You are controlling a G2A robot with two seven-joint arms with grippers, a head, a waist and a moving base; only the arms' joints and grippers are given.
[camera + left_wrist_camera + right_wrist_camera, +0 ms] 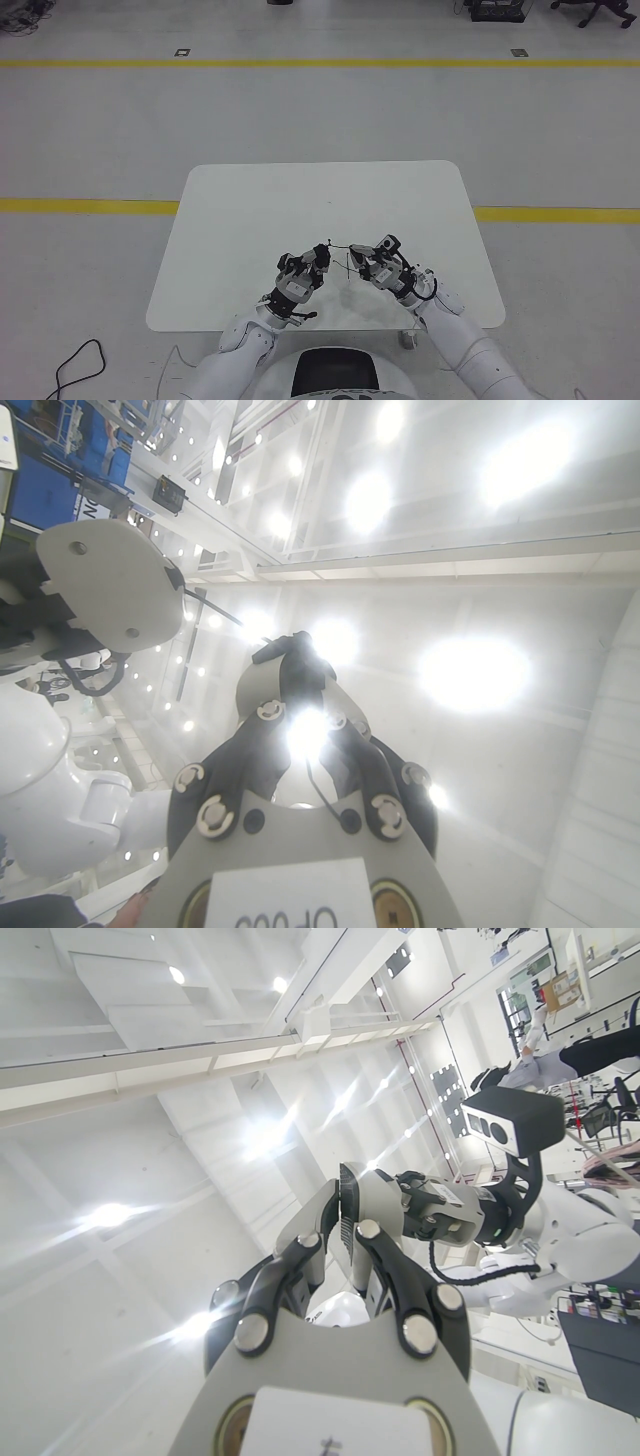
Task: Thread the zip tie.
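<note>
A thin black zip tie hangs above the white table near its front edge, stretched between my two grippers. My left gripper points upward and is shut on one end of the zip tie. From there the strap runs to the right gripper's white finger. My right gripper faces the left one from close by. Its fingers are pressed together, and the tie between them is hidden in the right wrist view. The left gripper stands just behind them.
Both grippers are held a little above the table's front middle. Bare tabletop lies behind them and to both sides. Yellow floor lines cross beyond the table, and a black cable lies on the floor at the left.
</note>
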